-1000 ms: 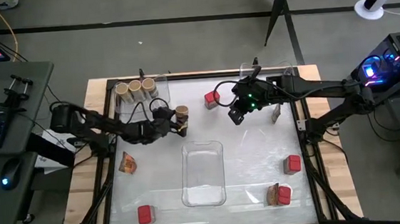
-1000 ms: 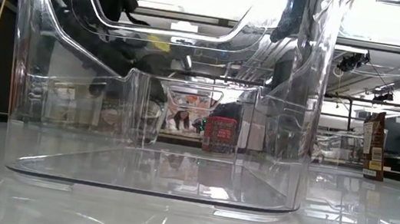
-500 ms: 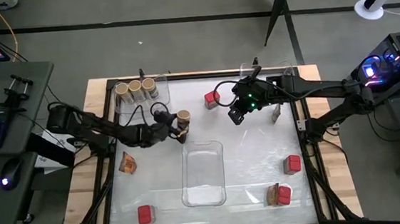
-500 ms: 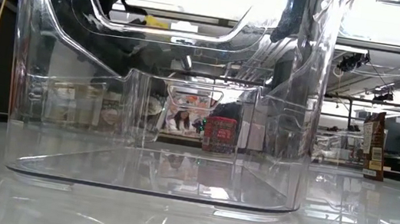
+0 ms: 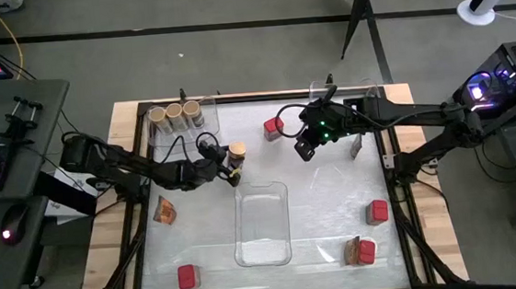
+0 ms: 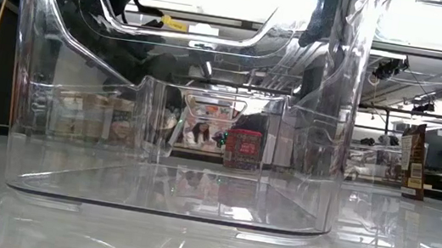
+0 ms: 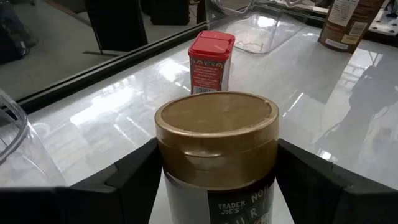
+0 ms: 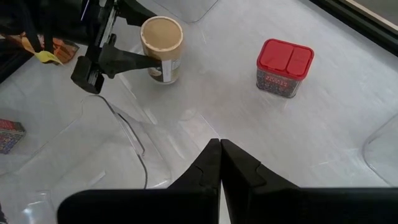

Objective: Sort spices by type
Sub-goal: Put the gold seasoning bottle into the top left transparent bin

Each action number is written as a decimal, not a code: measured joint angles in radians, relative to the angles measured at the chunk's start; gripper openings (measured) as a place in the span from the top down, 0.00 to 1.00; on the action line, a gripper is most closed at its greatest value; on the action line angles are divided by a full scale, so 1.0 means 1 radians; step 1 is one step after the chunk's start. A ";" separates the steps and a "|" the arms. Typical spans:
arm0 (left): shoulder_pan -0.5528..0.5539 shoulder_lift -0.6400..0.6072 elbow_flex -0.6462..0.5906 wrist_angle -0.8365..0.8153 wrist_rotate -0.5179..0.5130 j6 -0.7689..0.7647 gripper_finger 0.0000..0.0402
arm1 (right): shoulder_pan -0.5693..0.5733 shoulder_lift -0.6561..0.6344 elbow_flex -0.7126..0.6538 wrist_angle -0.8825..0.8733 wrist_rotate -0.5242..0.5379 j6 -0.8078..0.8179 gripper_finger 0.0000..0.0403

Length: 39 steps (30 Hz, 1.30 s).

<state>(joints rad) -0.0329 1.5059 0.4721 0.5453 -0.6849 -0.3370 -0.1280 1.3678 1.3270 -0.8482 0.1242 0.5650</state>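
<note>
A round jar with a tan lid (image 5: 236,152) stands upright left of the table's centre, with my left gripper (image 5: 231,168) holding it; the lid (image 7: 216,117) fills the left wrist view. A red boxy container (image 5: 273,128) stands beyond it, toward the far edge. Three more tan-lidded jars (image 5: 174,111) stand in a clear tray (image 5: 205,103) at the far left. My right gripper (image 5: 306,149) hovers shut right of the red container (image 8: 284,66), holding nothing. My left gripper pinches the jar's body just below the lid (image 7: 163,163) between its two fingers (image 7: 134,180), one on each side. The fingers come nearly level from the table's left. The jar sits upright; whether its base (image 8: 165,78) touches the table I cannot tell.
An empty clear tray (image 5: 264,245) lies in the near middle and fills the low view (image 6: 28,159). Red containers sit near left (image 5: 187,276) and right (image 5: 378,212). Foil packets lie at the left (image 5: 163,209) and near right (image 5: 359,250). A brown packet (image 5: 357,144) stands at the right.
My left gripper has rolled at the wrist with the jar in its hold, so the jar now stands more upright than a second ago. My right gripper has kept still.
</note>
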 joint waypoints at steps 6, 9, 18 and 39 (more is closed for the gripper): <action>0.023 0.020 0.001 0.008 0.000 -0.001 0.33 | 0.000 0.000 0.000 0.000 0.000 0.003 1.00; 0.041 0.038 0.001 0.019 -0.001 -0.025 0.33 | 0.000 0.000 0.000 0.000 0.000 0.003 1.00; 0.053 0.088 0.001 0.121 0.001 -0.026 0.33 | 0.000 0.000 0.000 0.000 0.000 0.004 1.00; 0.023 0.080 0.001 0.155 0.011 0.037 0.14 | 0.000 0.000 0.000 0.000 0.000 0.004 1.00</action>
<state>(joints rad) -0.0097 1.5857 0.4728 0.7008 -0.6744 -0.2999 -0.1283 1.3678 1.3270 -0.8482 0.1242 0.5690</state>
